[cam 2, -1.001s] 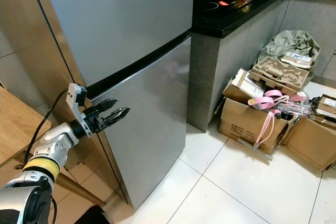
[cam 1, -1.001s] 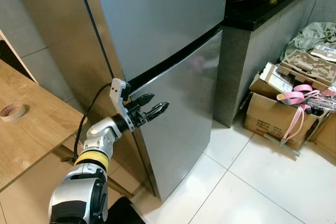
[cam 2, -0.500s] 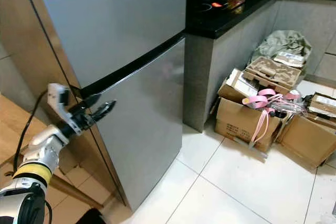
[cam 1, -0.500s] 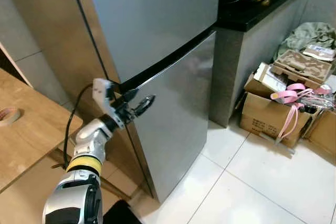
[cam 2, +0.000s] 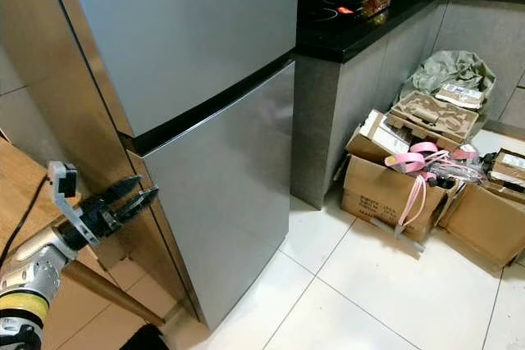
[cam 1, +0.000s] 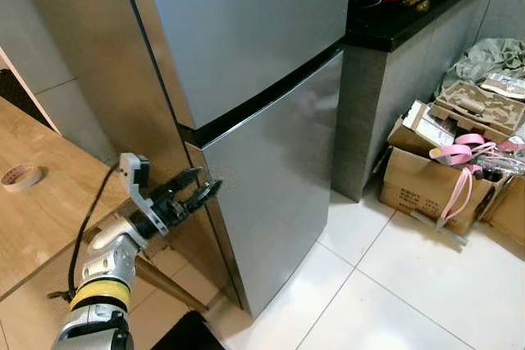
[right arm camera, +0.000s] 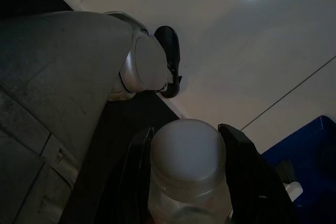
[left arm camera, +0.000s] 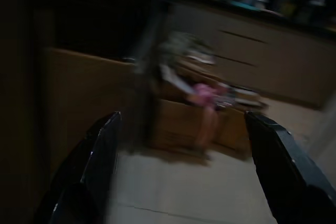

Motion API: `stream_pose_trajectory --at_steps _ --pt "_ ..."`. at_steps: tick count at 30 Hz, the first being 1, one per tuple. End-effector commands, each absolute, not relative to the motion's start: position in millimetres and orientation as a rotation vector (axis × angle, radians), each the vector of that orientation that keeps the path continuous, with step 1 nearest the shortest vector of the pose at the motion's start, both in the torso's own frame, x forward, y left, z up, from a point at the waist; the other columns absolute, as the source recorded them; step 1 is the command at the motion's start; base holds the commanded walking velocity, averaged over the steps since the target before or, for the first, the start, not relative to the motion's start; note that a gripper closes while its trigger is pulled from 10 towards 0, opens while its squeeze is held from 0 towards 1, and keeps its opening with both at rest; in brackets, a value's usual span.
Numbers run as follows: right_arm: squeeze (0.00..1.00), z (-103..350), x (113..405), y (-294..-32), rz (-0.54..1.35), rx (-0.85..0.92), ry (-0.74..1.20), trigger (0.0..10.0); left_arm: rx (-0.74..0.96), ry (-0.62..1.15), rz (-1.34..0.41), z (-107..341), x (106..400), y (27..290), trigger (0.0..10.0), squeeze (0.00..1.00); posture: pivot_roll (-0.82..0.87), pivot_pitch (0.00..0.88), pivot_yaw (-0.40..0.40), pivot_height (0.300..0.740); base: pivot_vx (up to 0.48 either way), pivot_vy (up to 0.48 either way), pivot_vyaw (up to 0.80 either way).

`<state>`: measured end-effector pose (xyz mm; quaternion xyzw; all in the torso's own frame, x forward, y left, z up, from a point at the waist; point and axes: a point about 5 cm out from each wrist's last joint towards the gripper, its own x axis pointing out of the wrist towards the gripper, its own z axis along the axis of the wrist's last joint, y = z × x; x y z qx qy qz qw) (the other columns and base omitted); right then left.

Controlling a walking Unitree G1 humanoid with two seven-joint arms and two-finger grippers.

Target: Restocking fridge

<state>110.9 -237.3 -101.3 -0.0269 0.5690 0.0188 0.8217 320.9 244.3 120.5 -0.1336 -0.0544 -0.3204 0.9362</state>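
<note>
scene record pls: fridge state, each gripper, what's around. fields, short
fridge: silver, two doors, both closed
left gripper: open, raised at the left edge of the lower door, just below the black gap between the doors, holding nothing
right gripper: shut on a clear bottle with a white cap, pointing at the tiled floor
table: wooden, on robot's left, tape roll on it
counter: black top, right of fridge
cardboard boxes: piled on floor by the counter
</note>
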Motion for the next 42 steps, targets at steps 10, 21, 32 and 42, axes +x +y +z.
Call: stream_pose_trajectory --at_steps 10,21,32,42 --pt "0.00 -106 94 -235 0.062 -0.064 1.253 10.0 -0.202 -0.138 -0.539 129 335 236 10.0 0.00 -0.09 0.000 0.055 0.740 0.000 0.000 0.00" --pt "0.00 -108 65 -247 0.073 -0.092 1.298 10.0 -0.105 -0.164 -0.574 149 352 218 10.0 0.00 -0.11 0.129 0.043 0.740 0.000 0.000 0.00" --pt "0.00 -103 61 -264 0.085 -0.146 1.295 10.0 -0.022 -0.175 -0.514 170 367 220 10.0 0.00 -0.13 0.193 0.028 0.740 0.000 0.000 0.00" --pt "0.00 -101 68 -265 0.093 -0.162 1.271 10.0 -0.063 -0.215 -0.845 185 371 169 10.0 0.00 -0.14 0.179 0.034 0.740 0.000 0.000 0.00"
